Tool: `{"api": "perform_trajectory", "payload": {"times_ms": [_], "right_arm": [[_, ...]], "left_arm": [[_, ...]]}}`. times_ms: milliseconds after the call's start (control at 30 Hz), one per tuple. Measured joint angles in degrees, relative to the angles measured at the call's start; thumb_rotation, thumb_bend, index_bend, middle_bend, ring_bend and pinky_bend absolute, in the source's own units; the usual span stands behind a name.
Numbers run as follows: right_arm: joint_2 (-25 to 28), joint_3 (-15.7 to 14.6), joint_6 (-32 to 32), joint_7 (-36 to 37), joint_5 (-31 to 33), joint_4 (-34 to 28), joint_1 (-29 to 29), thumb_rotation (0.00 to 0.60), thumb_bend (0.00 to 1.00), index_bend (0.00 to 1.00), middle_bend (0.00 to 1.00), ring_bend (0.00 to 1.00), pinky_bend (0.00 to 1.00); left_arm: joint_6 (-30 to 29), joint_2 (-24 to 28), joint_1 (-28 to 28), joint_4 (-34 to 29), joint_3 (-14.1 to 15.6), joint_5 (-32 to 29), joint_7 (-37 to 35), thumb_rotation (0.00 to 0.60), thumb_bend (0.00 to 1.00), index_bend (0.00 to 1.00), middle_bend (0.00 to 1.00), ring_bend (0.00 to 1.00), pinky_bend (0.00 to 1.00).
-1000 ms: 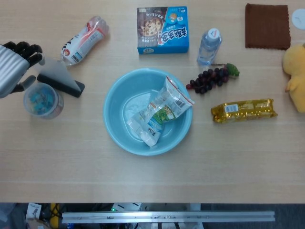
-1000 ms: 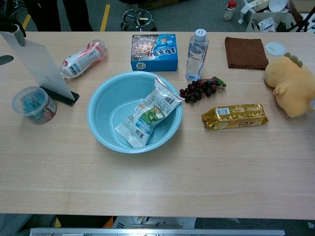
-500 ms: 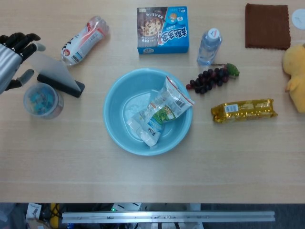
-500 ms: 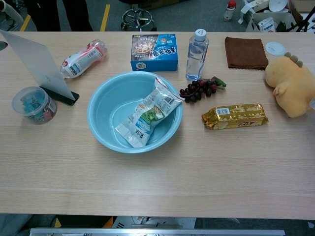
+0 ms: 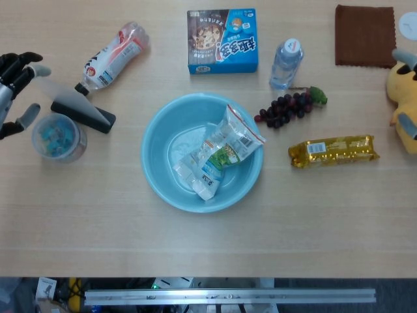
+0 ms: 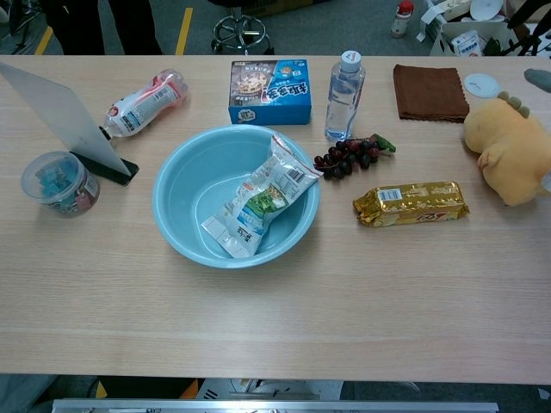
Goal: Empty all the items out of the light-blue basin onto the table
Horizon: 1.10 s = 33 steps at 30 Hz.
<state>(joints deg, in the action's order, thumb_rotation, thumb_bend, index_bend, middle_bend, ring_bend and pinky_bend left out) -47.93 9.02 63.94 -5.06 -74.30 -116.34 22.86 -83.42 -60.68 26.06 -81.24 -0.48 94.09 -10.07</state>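
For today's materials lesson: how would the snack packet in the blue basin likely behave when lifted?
The snack packet looks like thin, crinkled film, so it is probably floppy and light. It lies slanted against the basin wall, so it may slide. Its glossy surface could be slippery.

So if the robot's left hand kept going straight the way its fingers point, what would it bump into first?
Probably the grey upright card on its black base. The left hand, open, has fingers pointing right toward it. Height is hard to judge, so it might pass over it toward the lying bottle.
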Motion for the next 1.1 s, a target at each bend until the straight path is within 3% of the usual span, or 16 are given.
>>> {"api": "perform_trajectory", "payload": {"times_ms": [533, 1100], "right_arm": [[-3.66, -0.42, -7.67, -7.45, -3.50, -1.65, 6.97, 0.600, 0.26, 0.17, 0.30, 0.31, 0.51], [-9.54, 0.66, -11.96, -13.85, 2.45, -1.59, 13.78, 0.600, 0.23, 0.17, 0.30, 0.31, 0.51]], "left_arm": [[-2.90, 2.83, -4.99, -9.83, -1.21, -1.63, 9.27, 0.600, 0.31, 0.29, 0.27, 0.27, 0.48], [4.52, 7.26, -7.01, -14.44, 3.67, 0.62, 11.46, 0.600, 0.31, 0.35, 0.35, 0.29, 0.48]]}}
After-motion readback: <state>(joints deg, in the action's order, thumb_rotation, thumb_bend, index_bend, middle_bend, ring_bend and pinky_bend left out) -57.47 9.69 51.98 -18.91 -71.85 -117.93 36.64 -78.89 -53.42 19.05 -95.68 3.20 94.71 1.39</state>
